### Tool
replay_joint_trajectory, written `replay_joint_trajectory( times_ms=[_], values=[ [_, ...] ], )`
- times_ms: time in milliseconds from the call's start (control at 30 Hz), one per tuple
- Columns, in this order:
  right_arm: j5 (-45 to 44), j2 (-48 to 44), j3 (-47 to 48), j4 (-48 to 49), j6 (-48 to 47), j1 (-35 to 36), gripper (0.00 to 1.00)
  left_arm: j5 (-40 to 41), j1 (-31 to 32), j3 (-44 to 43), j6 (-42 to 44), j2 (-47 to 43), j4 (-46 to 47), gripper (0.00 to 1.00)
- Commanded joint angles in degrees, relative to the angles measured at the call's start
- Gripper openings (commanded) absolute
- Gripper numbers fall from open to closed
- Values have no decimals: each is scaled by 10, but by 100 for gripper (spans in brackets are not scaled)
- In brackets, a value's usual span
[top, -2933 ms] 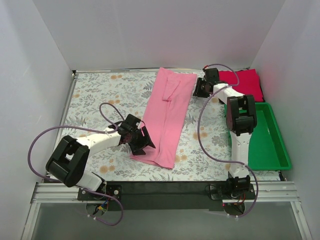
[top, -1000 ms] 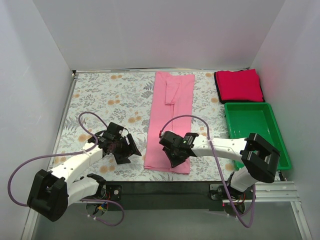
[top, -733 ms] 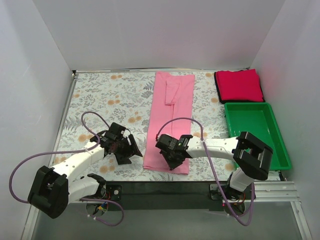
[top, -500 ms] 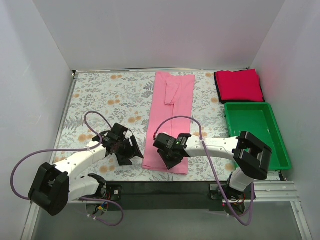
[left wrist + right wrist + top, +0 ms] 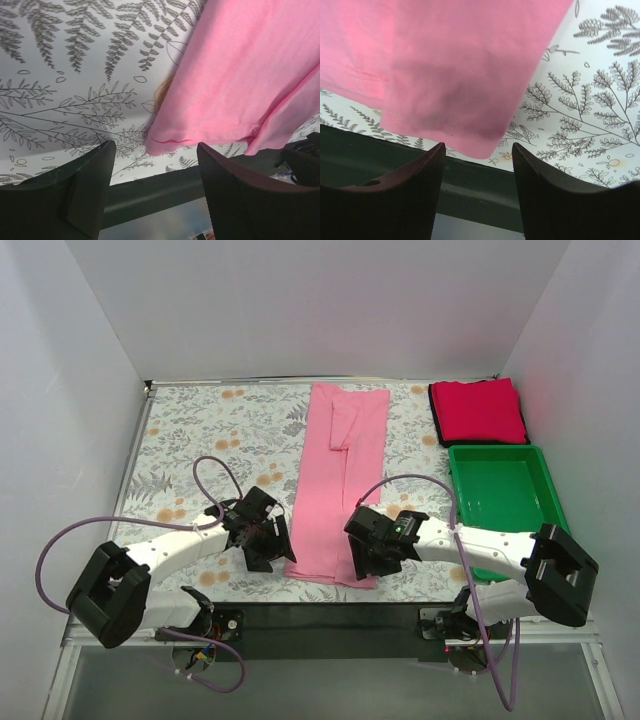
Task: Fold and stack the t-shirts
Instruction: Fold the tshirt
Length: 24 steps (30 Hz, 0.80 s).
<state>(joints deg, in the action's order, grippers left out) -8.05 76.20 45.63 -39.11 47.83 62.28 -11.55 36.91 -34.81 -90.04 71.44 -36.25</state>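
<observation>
The left gripper (image 5: 262, 545) is hanging low over the near left corner of the light pink cotton t-shirt (image 5: 335, 480), with its jaws standing well apart. In the left wrist view, that gripper (image 5: 154, 147) is showing its two black ribbed fingers (image 5: 85, 185) spread on either side of the stitched hem corner of the pink shirt (image 5: 240, 75). The corner is lying flat on the cloth between them, and nothing is being pinched.

The right gripper (image 5: 375, 555) is sitting at the shirt's near right corner, its jaws likewise parted. In the right wrist view, this gripper (image 5: 478, 147) is framing the rounded corner of the pink fabric (image 5: 460, 65) with its fingers (image 5: 545, 195) wide. The fabric is resting loose on the cloth and is not being held.

The pink shirt is lying as a long narrow strip, folded lengthwise, running from the far edge of the floral-patterned table cloth (image 5: 200, 430) down to its near edge, roughly in the middle. A sleeve is showing folded over at the far end.

The crimson red t-shirt (image 5: 478, 410) is lying folded into a neat rectangle at the far right corner. It is just beyond the green plastic bin (image 5: 505, 502) and well apart from both grippers.
</observation>
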Motion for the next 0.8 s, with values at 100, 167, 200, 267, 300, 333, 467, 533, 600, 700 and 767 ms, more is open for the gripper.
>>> replay_joint_trajectory(
  times_ms=[100,167,200,267,300,333,467,533,600,700,767],
  values=[
    [-6,-21,-40,22,72,0,52,35,42,-34,-9,28,7,58],
    [-1,-26,-61,39,86,-1,49,40,50,-34,-11,36,8,55],
    [3,-32,-69,56,92,-1,48,42,53,-34,-11,38,8,54],
    [6,-38,-84,67,103,-1,46,47,58,-33,-10,41,5,54],
    [5,-39,-87,73,106,-1,45,50,60,-32,-10,41,4,54],
    [4,-39,-91,75,107,-1,44,57,61,-29,-11,41,3,54],
    [5,-34,-100,91,111,-1,41,58,63,-20,-8,46,7,54],
    [10,-26,-105,101,111,-1,40,59,67,-17,-7,53,7,54],
    [17,-14,-105,104,109,-1,38,61,70,-12,-5,55,8,54],
    [28,-3,-105,105,107,-1,35,63,72,-4,-1,59,11,53],
    [31,-1,-106,104,107,-1,32,65,74,-2,1,63,12,52]
  ],
)
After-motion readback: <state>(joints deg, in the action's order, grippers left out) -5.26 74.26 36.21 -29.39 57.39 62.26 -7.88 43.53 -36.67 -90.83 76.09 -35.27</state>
